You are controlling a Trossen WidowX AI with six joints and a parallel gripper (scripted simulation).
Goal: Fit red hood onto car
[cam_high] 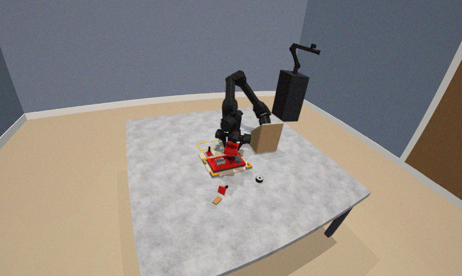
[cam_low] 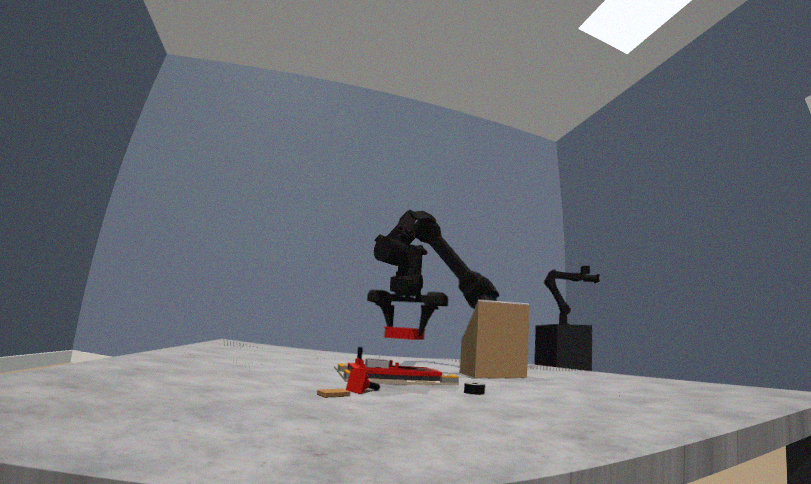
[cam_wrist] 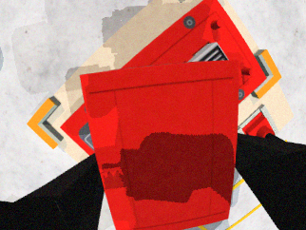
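My gripper is shut on the red hood, one finger on each side. The hood hangs above the chassis, apart from it, roof up and roughly level. In the wrist view it is turned at an angle to the deck and hides much of it. The grey engine block shows partly past the hood's edge. Two pegs show beyond it; the other pegs and the hood's corner holes are hidden in the wrist view.
The jig has orange corners. A small red part with a black post stands beside the chassis. A cardboard-coloured box stands right. A wheel, red piece and tan block lie in front.
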